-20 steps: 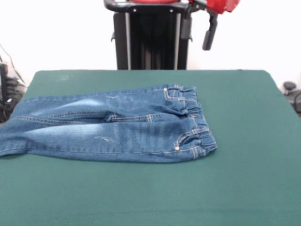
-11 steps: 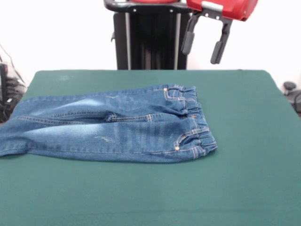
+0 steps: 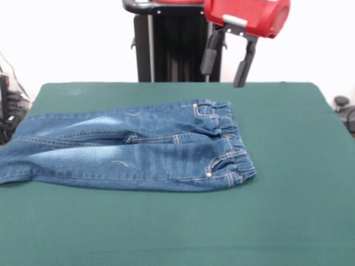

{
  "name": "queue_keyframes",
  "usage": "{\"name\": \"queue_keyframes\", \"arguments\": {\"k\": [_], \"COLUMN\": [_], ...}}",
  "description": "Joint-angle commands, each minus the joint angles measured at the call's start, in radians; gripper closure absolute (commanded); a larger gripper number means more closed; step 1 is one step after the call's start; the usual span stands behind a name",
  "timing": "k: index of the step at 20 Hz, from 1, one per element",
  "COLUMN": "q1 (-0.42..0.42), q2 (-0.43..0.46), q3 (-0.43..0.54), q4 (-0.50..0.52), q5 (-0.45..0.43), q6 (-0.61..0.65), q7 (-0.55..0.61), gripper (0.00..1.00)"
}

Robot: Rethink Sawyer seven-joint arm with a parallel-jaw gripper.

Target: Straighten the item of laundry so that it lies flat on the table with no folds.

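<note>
A small pair of blue denim jeans (image 3: 133, 147) lies on the dark green table (image 3: 288, 183), with the two legs side by side. Its elastic waistband points right and the leg ends hang past the table's left edge. My gripper (image 3: 224, 75) hangs open in the air above the table's far edge, behind and above the waistband. Its two dark fingers (image 3: 242, 69) are spread apart with nothing between them, and the gripper does not touch the jeans.
The black pedestal column (image 3: 177, 44) stands behind the table's far edge. Dark cables and equipment (image 3: 8, 111) sit off the left side, and a small dark object (image 3: 344, 108) sits off the right edge.
The gripper has moved at about the same height toward the space above the waistband. The jeans have not moved.
</note>
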State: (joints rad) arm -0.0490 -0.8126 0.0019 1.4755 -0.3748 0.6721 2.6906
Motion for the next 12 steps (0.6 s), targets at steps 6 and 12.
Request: {"name": "queue_keyframes", "arguments": {"k": [6, 12], "q1": [-0.048, -0.071], "q2": [0.096, 0.136], "q3": [0.114, 0.143], "q4": [0.09, 0.108], "q5": [0.07, 0.102], "q6": [-0.039, -0.067], "q7": [-0.033, -0.029], "gripper": [0.0, 0.0]}}
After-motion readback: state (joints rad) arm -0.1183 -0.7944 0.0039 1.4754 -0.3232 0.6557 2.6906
